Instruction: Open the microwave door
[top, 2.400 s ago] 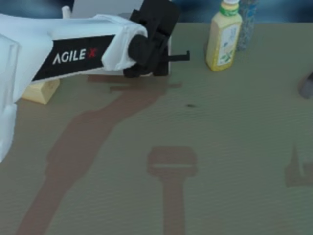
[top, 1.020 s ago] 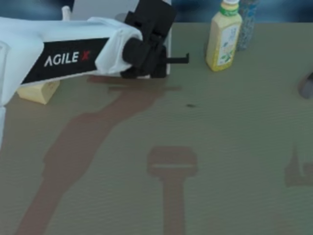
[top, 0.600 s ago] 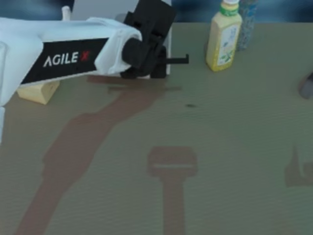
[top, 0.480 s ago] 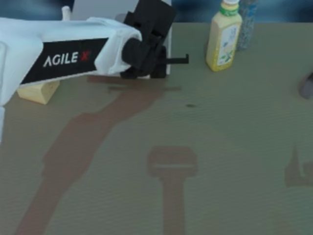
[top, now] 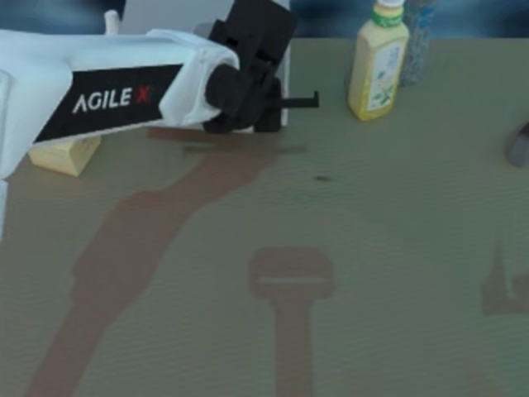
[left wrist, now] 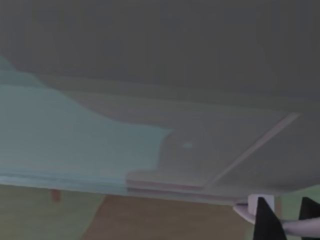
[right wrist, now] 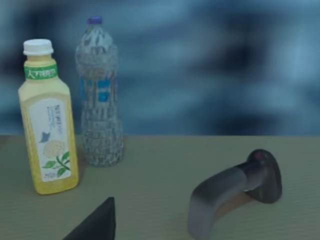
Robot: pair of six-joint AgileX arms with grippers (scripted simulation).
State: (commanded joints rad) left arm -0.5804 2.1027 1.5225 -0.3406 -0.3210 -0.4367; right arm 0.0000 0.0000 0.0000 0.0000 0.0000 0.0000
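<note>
The light-grey microwave [top: 161, 12] stands at the far edge, left of centre, mostly hidden under my left arm. In the left wrist view the microwave door [left wrist: 200, 145] fills the frame, and a teal patch of light shows on its front. My left gripper [top: 273, 99] [left wrist: 289, 220] is at the door's edge. Its two black fingertips [left wrist: 267, 222] stand on either side of the pale bar handle [left wrist: 295, 227], shut on it. Of my right gripper only one dark fingertip [right wrist: 100, 222] shows, low over the table at the right.
A yellow juice bottle [top: 378, 62] [right wrist: 47, 120] and a clear water bottle [top: 417, 33] [right wrist: 100, 95] stand at the back right. A tan wooden box [top: 66, 153] sits at the left. A grey curved object [top: 519, 145] [right wrist: 235, 190] lies at the right edge.
Since the earliest frame my left arm has shifted slightly to the left and toward the near edge. Over the last second nothing visibly moves.
</note>
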